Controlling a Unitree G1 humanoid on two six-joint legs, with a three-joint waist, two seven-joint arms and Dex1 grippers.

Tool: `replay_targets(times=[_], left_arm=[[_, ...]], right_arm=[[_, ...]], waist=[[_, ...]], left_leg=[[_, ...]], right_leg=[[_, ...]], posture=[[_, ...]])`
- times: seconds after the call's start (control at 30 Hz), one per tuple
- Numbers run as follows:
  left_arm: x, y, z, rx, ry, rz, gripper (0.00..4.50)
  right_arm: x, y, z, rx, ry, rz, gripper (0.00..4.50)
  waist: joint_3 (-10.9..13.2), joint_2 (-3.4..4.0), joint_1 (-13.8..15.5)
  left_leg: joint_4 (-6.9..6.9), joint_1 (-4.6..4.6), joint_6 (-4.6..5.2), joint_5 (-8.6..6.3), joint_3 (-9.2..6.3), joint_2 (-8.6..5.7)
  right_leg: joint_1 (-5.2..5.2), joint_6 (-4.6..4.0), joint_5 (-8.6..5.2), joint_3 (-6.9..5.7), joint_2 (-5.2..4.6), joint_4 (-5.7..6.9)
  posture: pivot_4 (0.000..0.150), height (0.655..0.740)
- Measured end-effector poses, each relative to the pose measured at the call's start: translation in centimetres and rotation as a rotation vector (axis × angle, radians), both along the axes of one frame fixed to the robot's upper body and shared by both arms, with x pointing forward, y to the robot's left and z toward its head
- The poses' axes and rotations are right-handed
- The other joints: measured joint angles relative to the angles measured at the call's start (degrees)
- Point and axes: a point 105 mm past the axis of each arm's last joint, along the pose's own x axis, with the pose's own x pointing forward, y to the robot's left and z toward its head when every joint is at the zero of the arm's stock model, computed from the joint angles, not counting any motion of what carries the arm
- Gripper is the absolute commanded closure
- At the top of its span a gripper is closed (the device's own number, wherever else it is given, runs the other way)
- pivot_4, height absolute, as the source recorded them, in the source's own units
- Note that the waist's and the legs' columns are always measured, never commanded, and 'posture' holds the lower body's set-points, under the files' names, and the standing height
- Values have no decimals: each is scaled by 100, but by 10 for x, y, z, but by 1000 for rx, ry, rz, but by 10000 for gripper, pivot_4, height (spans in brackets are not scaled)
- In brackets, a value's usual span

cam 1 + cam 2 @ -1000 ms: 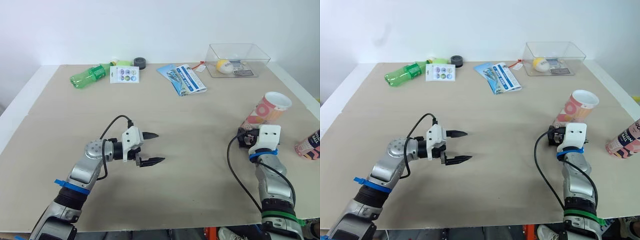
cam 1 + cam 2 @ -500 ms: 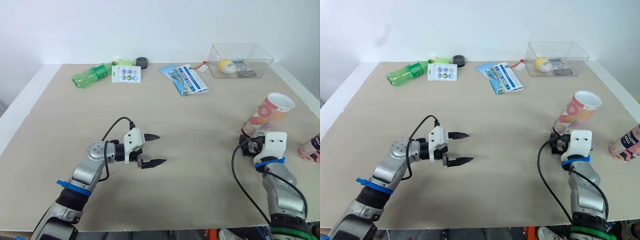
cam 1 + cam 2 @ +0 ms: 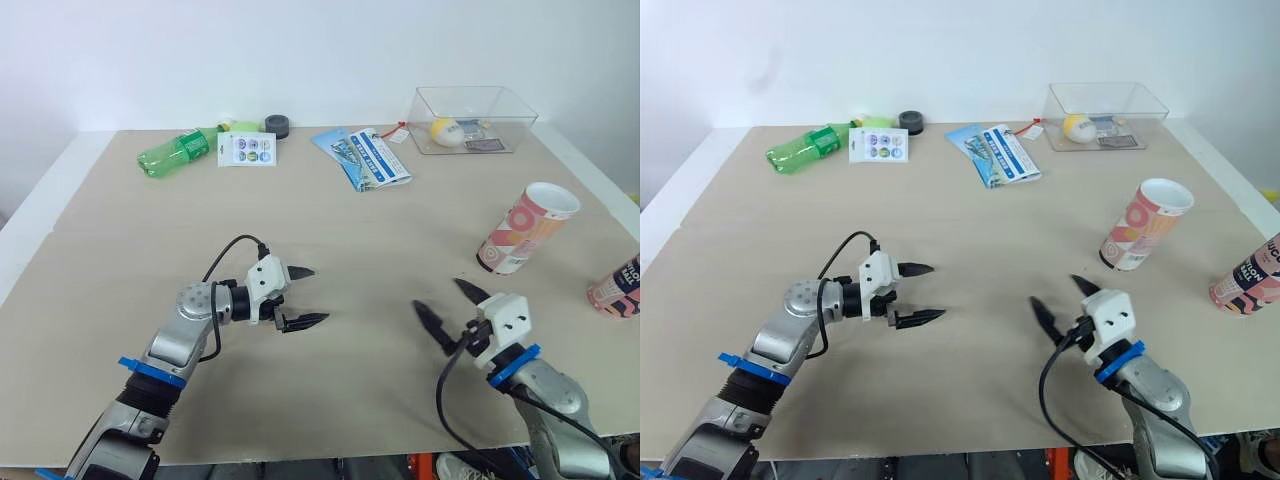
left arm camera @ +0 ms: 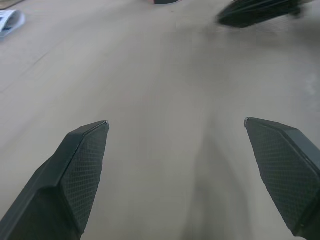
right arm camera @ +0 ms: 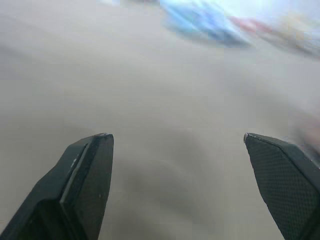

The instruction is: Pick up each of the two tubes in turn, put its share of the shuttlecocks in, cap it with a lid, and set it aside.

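Observation:
My left gripper (image 3: 312, 295) hovers low over the bare tan table (image 3: 380, 230), left of centre, open with nothing between its fingers. My right gripper (image 3: 441, 298) is right of centre near the front, also open and empty, pointing toward the back and left. About a hand's width of bare table separates the two. In the left wrist view the left gripper (image 4: 175, 121) spans plain tabletop, with a dark blurred finger of the right gripper (image 4: 260, 10) beyond. The right wrist view has the right gripper (image 5: 176, 135) over blurred table.
A pink patterned paper cup (image 3: 527, 228) stands behind the right gripper, and a can (image 3: 618, 285) sits at the right edge. Along the back are a green bottle (image 3: 178, 153), a sticker card (image 3: 248, 149), a black roll (image 3: 276, 124), a blue leaflet (image 3: 365, 158) and a clear box (image 3: 475, 118).
My right gripper has swung away from the base of the pink cup, left and toward the front, and its open fingers now show. The left gripper has hardly moved.

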Motion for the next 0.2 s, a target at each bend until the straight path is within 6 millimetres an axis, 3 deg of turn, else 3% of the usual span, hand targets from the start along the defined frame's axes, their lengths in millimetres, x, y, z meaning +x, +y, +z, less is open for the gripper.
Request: replay_targets(times=[0.07,0.2], left_arm=[[-3,10,-10,9,32,33,0],[-4,23,-13,17,47,89,0]], right_arm=[[4,8,0,-44,4,183,308],[16,12,-5,-44,60,346,308]], waist=[[11,-19,-9],[17,-27,23]], left_leg=[[3,0,1,1,0,0],[1,-2,2,2,-5,2]], right_leg=[[0,0,4,-1,-1,-1],[-1,-4,4,-5,2,0]], posture=[[1500,7400],[1500,7400]])
